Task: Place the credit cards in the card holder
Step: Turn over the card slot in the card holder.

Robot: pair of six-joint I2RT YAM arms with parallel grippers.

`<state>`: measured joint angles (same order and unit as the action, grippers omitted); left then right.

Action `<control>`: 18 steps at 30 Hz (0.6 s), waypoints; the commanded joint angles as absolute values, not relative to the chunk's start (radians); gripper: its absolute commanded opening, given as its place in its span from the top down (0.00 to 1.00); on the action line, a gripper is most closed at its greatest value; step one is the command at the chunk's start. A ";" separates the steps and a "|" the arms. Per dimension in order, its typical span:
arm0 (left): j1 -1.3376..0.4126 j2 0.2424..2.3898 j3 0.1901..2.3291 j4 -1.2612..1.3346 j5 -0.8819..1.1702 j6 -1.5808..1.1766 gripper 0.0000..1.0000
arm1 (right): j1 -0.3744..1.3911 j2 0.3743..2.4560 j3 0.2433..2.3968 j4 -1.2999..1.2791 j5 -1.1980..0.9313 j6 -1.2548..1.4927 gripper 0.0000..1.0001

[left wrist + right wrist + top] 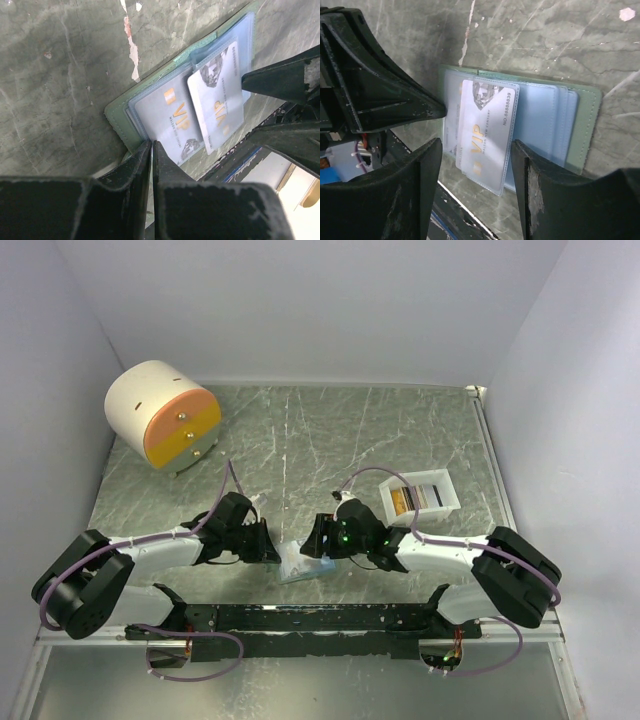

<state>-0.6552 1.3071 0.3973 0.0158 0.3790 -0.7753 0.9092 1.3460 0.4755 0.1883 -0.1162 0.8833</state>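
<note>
The table [330,430] is a green, marble-veined sheet with pale scuffs. At ten o'clock on it stands the round drawer cabinet [160,415], with a smooth cream shell and flat orange and yellow drawer fronts. At three o'clock sits the white tray [452,502], a shallow plastic rectangle holding loose credit cards [405,498], some orange-gold and some dark-striped. At six o'clock, between the grippers' tips, the card holder [117,117] lies open and flat. It has a stitched sage-green cover, a pale blue lining and glossy clear sleeves.

The left gripper [151,146] has its jaws drawn to a thin slit. Its tips rest on the holder's edge and seem to nip it to keep it put. The right gripper [476,142] has its jaws well apart, straddling a card, and I cannot see them clamping it.

Progress, as I judge it: one grey VIP card [165,120] sits fully under a sleeve. A second VIP card [482,135], thin, stiff and round-cornered, appears to have most of it tucked under the next sleeve. The rest of it sticks out toward nine o'clock in the right wrist view. It needs pushing home, and the cards in the tray are left to do.
</note>
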 commanded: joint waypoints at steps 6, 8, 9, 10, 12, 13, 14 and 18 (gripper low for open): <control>-0.656 1.311 0.385 0.026 0.377 -0.777 0.83 | 0.913 1.305 0.432 0.321 -0.185 0.933 0.43; -0.657 1.312 0.386 0.027 0.379 -0.778 0.83 | 0.913 1.301 0.426 0.352 -0.201 0.940 0.43; -0.658 1.312 0.386 0.028 0.377 -0.779 0.83 | 0.913 1.301 0.421 0.374 -0.218 0.941 0.43; -0.657 1.312 0.387 0.027 0.376 -0.779 0.83 | 0.913 1.303 0.418 0.394 -0.230 0.944 0.43; -0.658 1.315 0.390 0.026 0.377 -0.778 0.83 | 0.913 1.312 0.414 0.427 -0.248 0.956 0.43; -0.659 1.315 0.393 0.025 0.376 -0.778 0.83 | 0.914 1.315 0.413 0.438 -0.251 0.960 0.43; -0.660 1.315 0.394 0.022 0.374 -0.777 0.83 | 0.913 1.317 0.411 0.447 -0.251 0.964 0.43; -0.660 1.308 0.410 0.002 0.368 -0.775 0.83 | 0.913 1.330 0.408 0.461 -0.255 0.971 0.44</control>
